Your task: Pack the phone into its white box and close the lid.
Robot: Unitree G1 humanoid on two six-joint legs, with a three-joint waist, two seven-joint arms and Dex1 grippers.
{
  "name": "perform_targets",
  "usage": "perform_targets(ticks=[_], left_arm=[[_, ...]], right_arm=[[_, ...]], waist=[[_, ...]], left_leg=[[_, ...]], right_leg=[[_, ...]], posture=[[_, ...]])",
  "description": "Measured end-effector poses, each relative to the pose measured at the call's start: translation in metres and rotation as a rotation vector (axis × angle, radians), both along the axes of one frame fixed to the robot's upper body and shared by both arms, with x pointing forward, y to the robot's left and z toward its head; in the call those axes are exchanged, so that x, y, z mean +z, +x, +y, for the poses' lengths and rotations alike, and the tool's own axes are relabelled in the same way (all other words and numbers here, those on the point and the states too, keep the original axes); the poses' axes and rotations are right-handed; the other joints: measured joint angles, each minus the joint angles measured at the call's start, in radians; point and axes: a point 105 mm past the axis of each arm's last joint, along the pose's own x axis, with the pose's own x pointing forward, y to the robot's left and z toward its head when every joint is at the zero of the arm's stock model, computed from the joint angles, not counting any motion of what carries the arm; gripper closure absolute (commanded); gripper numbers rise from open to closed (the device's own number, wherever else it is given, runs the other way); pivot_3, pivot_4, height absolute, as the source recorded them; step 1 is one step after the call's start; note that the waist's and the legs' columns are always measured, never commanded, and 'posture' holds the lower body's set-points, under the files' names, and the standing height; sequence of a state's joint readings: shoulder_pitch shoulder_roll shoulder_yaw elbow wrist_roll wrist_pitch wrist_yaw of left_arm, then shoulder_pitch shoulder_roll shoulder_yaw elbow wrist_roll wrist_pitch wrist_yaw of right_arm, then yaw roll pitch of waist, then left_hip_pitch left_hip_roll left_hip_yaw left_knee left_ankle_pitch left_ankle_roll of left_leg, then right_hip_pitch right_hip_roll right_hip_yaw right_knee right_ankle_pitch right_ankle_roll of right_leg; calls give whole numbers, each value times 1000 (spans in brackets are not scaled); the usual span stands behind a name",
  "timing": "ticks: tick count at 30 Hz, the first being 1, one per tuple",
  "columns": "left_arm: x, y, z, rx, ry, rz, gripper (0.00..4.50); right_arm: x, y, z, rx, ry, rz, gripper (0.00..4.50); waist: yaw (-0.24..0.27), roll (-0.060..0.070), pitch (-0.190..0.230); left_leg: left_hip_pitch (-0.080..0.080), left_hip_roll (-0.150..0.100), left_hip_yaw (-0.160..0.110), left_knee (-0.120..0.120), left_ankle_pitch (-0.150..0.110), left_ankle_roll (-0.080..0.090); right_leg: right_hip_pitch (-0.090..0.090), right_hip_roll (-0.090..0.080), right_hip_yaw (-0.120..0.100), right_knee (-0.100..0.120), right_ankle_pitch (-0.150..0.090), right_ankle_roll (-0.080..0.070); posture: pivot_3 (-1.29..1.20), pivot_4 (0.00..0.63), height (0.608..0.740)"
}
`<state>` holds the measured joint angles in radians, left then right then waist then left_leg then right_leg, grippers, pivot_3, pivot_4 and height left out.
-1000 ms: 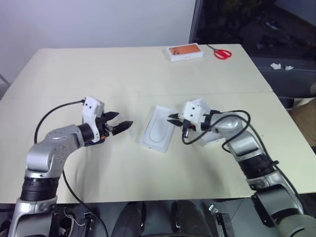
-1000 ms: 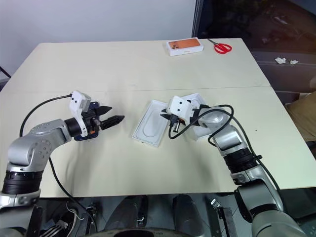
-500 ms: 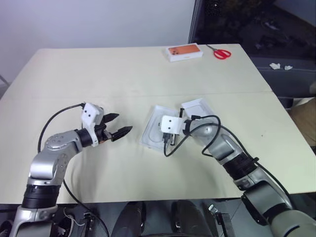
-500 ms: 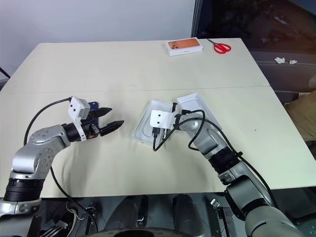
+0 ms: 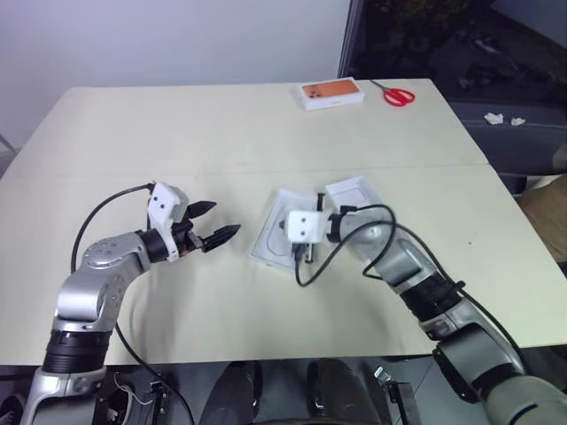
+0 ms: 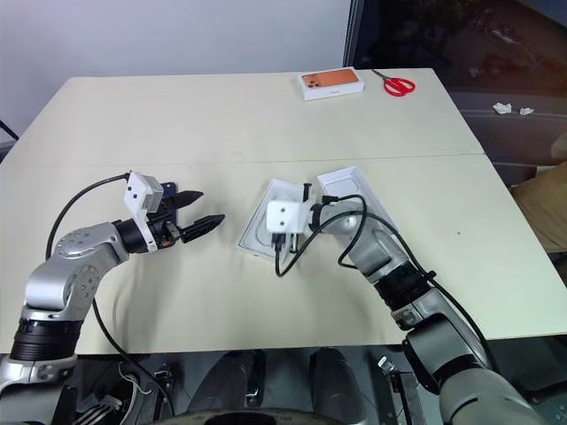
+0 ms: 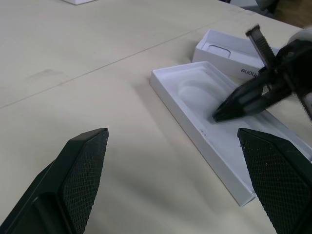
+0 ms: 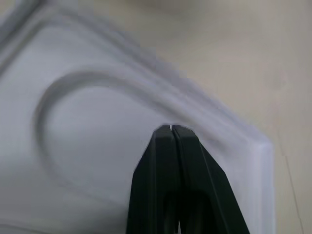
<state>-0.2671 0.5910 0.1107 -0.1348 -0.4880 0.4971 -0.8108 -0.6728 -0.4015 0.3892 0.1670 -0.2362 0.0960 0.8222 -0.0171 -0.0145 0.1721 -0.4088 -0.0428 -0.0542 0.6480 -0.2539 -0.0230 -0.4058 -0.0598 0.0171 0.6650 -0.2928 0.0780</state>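
The white box (image 5: pixel 270 237) lies mid-table with its oval-recessed insert (image 7: pixel 200 92) facing up. My right gripper (image 7: pixel 217 116) is shut, and its tip rests inside that recess; the right wrist view shows the joined fingertips (image 8: pixel 170 131) over the oval. A second white part (image 5: pixel 357 197), with lettering on its side, lies just right of the box; it looks like the lid. My left gripper (image 5: pixel 215 222) hovers open and empty to the left of the box. A dark blue corner of the phone (image 6: pixel 168 191) peeks out behind the left gripper.
A white box with an orange top (image 5: pixel 332 93) and red scissors (image 5: pixel 399 94) lie at the table's far right. Black cables loop from both wrists. A seam (image 5: pixel 133 173) runs across the table behind the grippers.
My right gripper has swung left from the box's right edge to over the insert's recess, uncovering the second white part. The left gripper stayed in place, still open.
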Motion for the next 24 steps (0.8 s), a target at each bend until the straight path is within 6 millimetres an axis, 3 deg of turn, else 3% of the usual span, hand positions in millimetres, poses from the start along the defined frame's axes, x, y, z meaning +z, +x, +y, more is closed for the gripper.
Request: perform_targets(ticks=[4,9,15,20,24], left_arm=[[-4,0,6,10,24,13,0],[-16,-1,11,31,37,47,0],[-17,-1,10,28,43,44,0],[-17,-1,8,24,36,41,0],[-16,-1,6,21,28,37,0]], right_arm=[[20,9,-17,-44,67,5,4451],[9,18,-60,-122,-43,17,4451],[-8,17,-87,-142,-150,29,4451],[-18,7,-91,-108,-158,100,4451],[-24,6,-83,-101,-128,119,4451]], waist=[[1,0,0],[4,0,0],[0,0,0],[3,0,0],[0,0,0]], left_leg=[[0,0,0,0,0,0],[0,0,0,0,0,1],[0,0,0,0,0,1],[0,0,0,0,0,1],[0,0,0,0,0,1]], right_leg=[[0,0,0,0,0,0],[0,-1,0,-1,0,0],[0,0,0,0,0,0],[1,0,0,0,0,0],[1,0,0,0,0,0]], posture=[[0,150,740],[0,150,740],[0,150,740],[0,150,740],[0,150,740]])
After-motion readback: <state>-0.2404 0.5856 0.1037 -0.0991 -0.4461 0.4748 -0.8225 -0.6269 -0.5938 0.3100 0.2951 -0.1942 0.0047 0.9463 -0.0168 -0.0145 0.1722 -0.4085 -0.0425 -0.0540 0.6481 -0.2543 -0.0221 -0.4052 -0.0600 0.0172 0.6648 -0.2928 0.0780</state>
